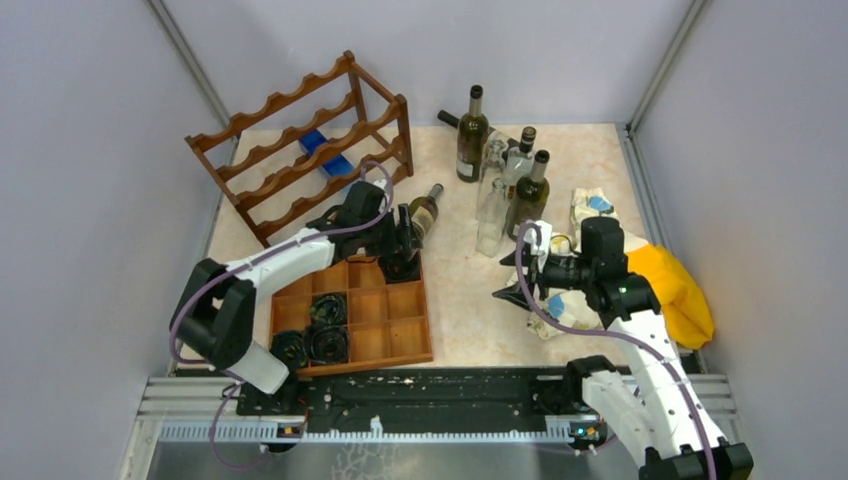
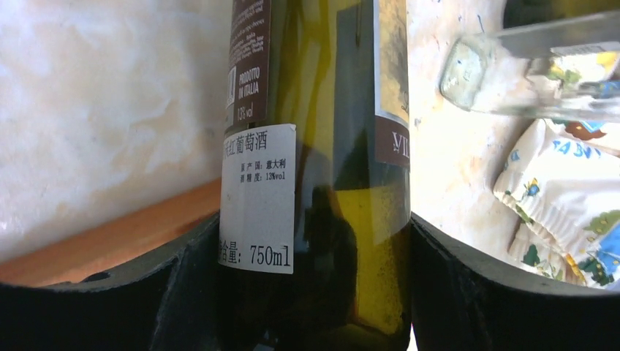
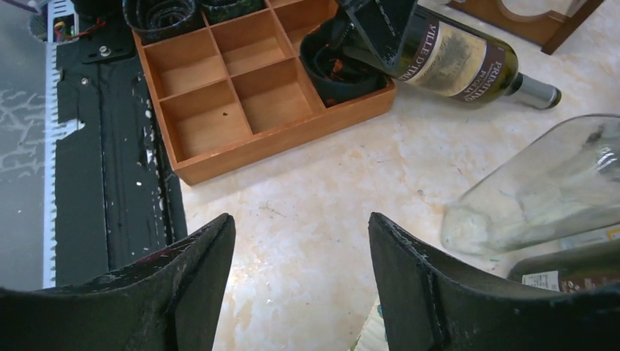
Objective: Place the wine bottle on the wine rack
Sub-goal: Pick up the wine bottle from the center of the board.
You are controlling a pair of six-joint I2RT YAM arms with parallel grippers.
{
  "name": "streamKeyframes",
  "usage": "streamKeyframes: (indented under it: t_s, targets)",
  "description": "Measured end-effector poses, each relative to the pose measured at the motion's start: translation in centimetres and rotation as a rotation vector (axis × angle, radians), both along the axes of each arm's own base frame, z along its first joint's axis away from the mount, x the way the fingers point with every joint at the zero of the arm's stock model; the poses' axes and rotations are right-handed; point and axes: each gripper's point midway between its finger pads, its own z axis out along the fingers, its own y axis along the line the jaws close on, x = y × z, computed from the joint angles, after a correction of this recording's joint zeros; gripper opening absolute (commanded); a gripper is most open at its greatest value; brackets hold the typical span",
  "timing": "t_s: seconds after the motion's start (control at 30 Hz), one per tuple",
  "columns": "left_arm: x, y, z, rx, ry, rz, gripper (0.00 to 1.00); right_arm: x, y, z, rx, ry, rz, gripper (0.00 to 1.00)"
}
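A green wine bottle (image 1: 425, 212) with a brown label lies nearly level at the far right corner of the tray, its neck pointing away to the right. My left gripper (image 1: 400, 238) is shut on its lower body. In the left wrist view both fingers press the glass (image 2: 322, 146) from either side. The right wrist view shows the same bottle (image 3: 460, 62). The dark reddish-brown wine rack (image 1: 300, 150) stands at the far left, just behind the left gripper. My right gripper (image 3: 301, 227) hangs open over bare table at the right (image 1: 515, 285), holding nothing.
The orange-brown compartment tray (image 1: 400, 300) sits near the front with black rolls (image 1: 325, 330) in it. Several upright bottles, dark (image 1: 472, 135) and clear (image 1: 492, 195), stand at the back centre. A yellow cloth (image 1: 680, 290) and patterned cloth (image 1: 590, 210) lie at right. A blue object (image 1: 328, 152) lies under the rack.
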Motion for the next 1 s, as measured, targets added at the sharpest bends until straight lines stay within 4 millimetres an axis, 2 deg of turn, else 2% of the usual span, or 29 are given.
streamKeyframes:
  t_s: [0.27,0.43,0.67,0.87,1.0]
  targets:
    - [-4.1,1.3,1.7,-0.074,-0.022,-0.047,0.00,-0.6,0.7,-1.5,0.019,-0.061,0.103,0.65]
    - [-6.6,1.7,2.2,-0.133,-0.025,-0.088,0.00,0.0,0.9,-1.8,0.006,-0.118,0.142,0.65]
    - [-11.2,3.2,3.1,-0.191,-0.026,-0.151,0.00,0.8,1.5,-3.2,-0.049,-0.203,0.208,0.65]
    - [-13.7,3.6,3.9,-0.210,-0.017,-0.230,0.00,1.3,2.6,-3.6,-0.082,-0.273,0.257,0.68]
    - [-15.1,3.4,3.6,-0.224,0.010,-0.297,0.00,1.9,3.3,-4.3,-0.111,-0.319,0.280,0.69]
